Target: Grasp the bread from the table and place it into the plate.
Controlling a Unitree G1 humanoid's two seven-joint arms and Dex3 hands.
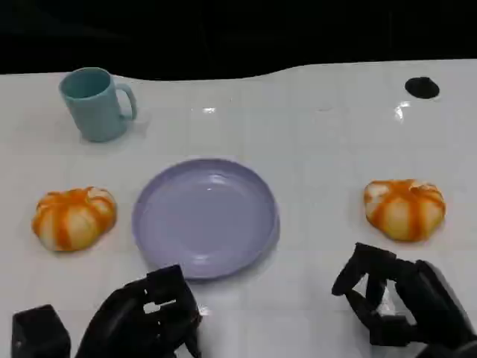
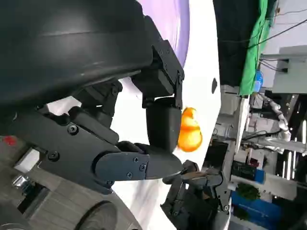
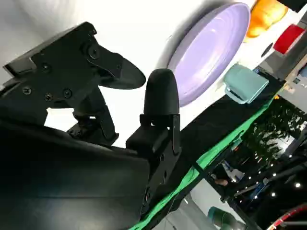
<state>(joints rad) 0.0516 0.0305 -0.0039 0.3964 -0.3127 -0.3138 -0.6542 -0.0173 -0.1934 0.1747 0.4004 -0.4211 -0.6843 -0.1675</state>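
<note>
Two orange-and-white striped bread rolls lie on the white table: one left of the plate (image 1: 73, 217), one to its right (image 1: 405, 209). The empty lilac plate (image 1: 205, 216) sits between them. My left hand (image 1: 145, 317) hovers by the plate's near edge, holding nothing. My right hand (image 1: 395, 302) is just in front of the right roll, fingers closed and empty. The left wrist view shows the left hand's fingers (image 2: 163, 120), the right roll (image 2: 189, 130) and the plate's rim (image 2: 175, 24). The right wrist view shows the right hand's fingers (image 3: 160, 96), the plate (image 3: 211, 48) and the left roll (image 3: 266, 14).
A teal mug (image 1: 97, 103) stands at the back left, and appears beyond the plate in the right wrist view (image 3: 244, 84). A small black round mark (image 1: 422, 87) lies at the back right. The table's far edge meets a dark background.
</note>
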